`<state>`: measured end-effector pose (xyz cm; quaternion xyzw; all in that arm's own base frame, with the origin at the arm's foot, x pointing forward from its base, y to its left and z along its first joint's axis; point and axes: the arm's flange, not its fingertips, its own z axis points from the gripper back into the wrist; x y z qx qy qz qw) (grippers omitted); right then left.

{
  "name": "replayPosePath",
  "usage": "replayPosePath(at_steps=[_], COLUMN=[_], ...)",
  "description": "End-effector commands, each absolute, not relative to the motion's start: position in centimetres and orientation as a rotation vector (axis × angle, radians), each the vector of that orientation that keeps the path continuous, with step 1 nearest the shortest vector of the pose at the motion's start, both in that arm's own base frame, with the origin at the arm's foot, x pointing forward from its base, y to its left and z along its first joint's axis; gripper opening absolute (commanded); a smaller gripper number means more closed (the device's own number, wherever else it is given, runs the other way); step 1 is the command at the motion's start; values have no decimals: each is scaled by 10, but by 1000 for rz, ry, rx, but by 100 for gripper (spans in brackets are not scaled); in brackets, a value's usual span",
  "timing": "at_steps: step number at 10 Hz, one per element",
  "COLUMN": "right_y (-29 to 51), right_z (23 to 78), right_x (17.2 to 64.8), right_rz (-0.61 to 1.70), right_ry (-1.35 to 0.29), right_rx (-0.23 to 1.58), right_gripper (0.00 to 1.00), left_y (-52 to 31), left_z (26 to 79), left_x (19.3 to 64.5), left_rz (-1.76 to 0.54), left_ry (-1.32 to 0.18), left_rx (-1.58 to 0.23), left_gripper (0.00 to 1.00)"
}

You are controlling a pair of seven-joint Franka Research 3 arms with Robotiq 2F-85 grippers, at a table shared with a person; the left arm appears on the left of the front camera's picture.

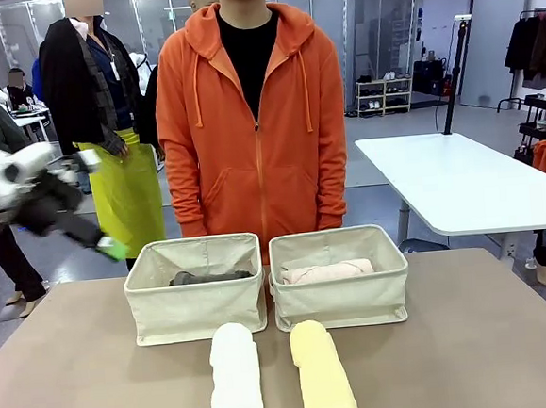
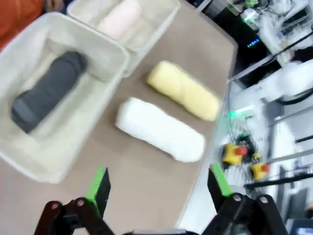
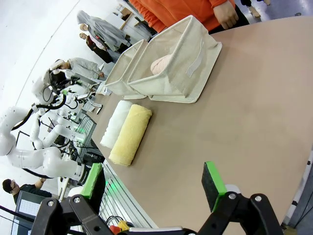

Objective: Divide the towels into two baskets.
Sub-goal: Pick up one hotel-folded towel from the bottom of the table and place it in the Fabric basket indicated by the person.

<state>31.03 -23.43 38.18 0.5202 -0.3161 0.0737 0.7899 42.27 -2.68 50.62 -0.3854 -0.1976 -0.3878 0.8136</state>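
Two cream baskets stand side by side at the table's far edge. The left basket (image 1: 194, 303) (image 2: 104, 54) holds a dark grey towel (image 1: 211, 276) (image 2: 48, 91). In the right basket (image 1: 343, 298) (image 3: 191, 62) lies a pale pink towel (image 1: 327, 271) (image 2: 120, 17) (image 3: 161, 65). A white towel (image 1: 236, 377) (image 2: 159, 129) (image 3: 113, 123) and a pale yellow towel (image 1: 322, 376) (image 2: 183, 91) (image 3: 131, 135) lie on the table in front of the baskets. My left gripper (image 1: 106, 244) (image 2: 159, 182) hangs open above the table left of the baskets, blurred. My right gripper (image 3: 152, 179) is open over bare table, holding nothing.
A person in an orange hoodie (image 1: 253, 130) stands right behind the baskets, one hand (image 3: 226, 13) near the right basket. Another person in a yellow apron (image 1: 125, 192) stands farther back. A white table (image 1: 461, 184) lies to the back right. The brown table (image 1: 473, 339) has free room on both sides.
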Motion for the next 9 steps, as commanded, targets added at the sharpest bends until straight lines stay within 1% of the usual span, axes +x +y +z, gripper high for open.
replayPosePath(at_steps=[1,3,4,5,6,7,8,9], right_y=[-232,-232,-232,-232,-232,-232,-232,-232], right_z=[382,382,382,382,382,382,382,382], right_x=[310,310,310,310,310,310,310,310], right_rz=[156,156,156,156,156,156,156,156], right_ry=[-701,-701,-701,-701,-701,-701,-701,-701], right_rx=[1116,1116,1116,1116,1116,1116,1116,1116], right_gripper=[100,100,100,100,100,100,100,100], left_y=[42,112,149,186,211,230,244,251], left_z=[504,502,493,482,471,459,450,446], left_x=[382,353,342,327,307,285,266,255], left_rz=[-618,-526,-444,-318,-254,-186,-148,-164], left_ry=[-441,-493,-516,-577,-653,-697,-714,-756], left_rx=[-993,-1046,-1058,-1077,-1096,-1105,-1074,-1056], left_gripper=[100,100,100,100,100,100,100,100])
